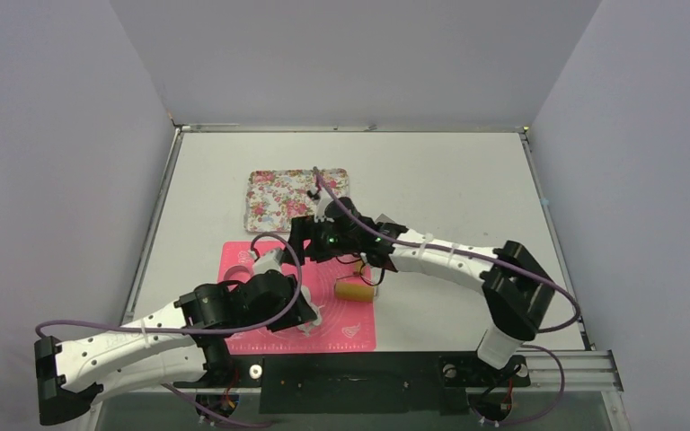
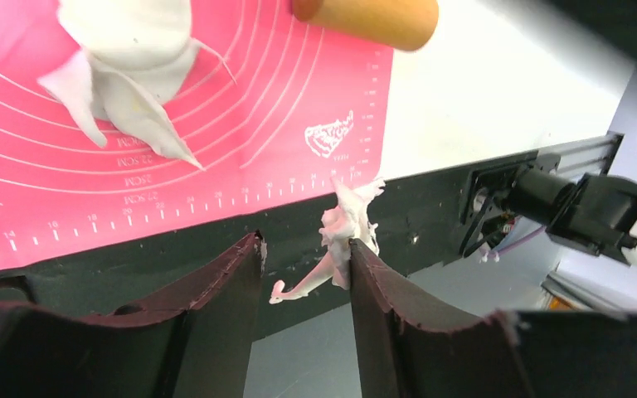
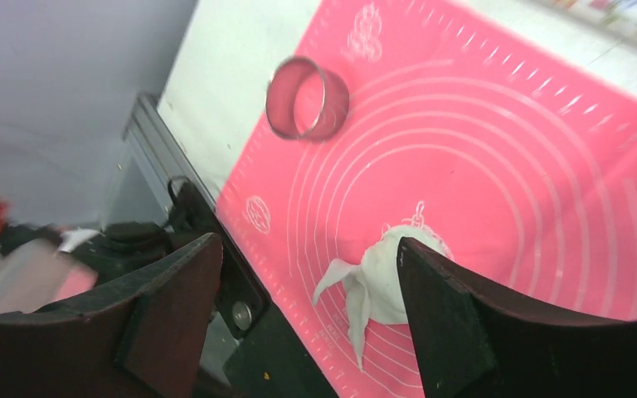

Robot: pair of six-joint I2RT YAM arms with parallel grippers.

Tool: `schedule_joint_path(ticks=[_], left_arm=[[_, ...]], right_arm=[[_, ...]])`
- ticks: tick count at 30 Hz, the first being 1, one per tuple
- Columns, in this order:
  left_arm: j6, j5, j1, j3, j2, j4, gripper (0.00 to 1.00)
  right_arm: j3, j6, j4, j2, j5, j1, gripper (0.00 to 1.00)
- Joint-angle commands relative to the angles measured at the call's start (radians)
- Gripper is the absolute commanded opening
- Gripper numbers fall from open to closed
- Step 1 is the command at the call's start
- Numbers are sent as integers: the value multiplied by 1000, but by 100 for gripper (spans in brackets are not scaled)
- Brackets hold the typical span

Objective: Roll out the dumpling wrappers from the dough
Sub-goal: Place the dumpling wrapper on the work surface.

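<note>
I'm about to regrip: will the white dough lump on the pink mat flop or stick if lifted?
Probably floppy: the dough lump trails thin, limp flaps. Likely sticky: a dough shred clings to a finger of the left gripper. Its ragged, flattened shape should not roll.

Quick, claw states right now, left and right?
Left claw: open, a dough scrap clinging to it, not gripped.
Right claw: open, empty.
</note>
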Motion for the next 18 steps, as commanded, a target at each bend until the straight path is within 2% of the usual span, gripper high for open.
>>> schedule_joint_path(ticks=[1, 5, 9, 13, 18], left_arm=[[61, 4, 68, 48, 7, 16, 40], [133, 69, 187, 81, 67, 81, 44], [207, 197, 373, 112, 157, 167, 46], [308, 287, 425, 137, 186, 306, 46], [502, 500, 430, 147, 152, 446, 47]], right_arm=[[-54, -10, -54, -143, 124, -51, 74], [-142, 27, -59, -257, 178, -131, 75], [-240, -6, -95, -419, 266, -202, 75], [-358, -74, -102, -587, 304, -230, 75], [-537, -174, -37, -839, 176, -231, 74]])
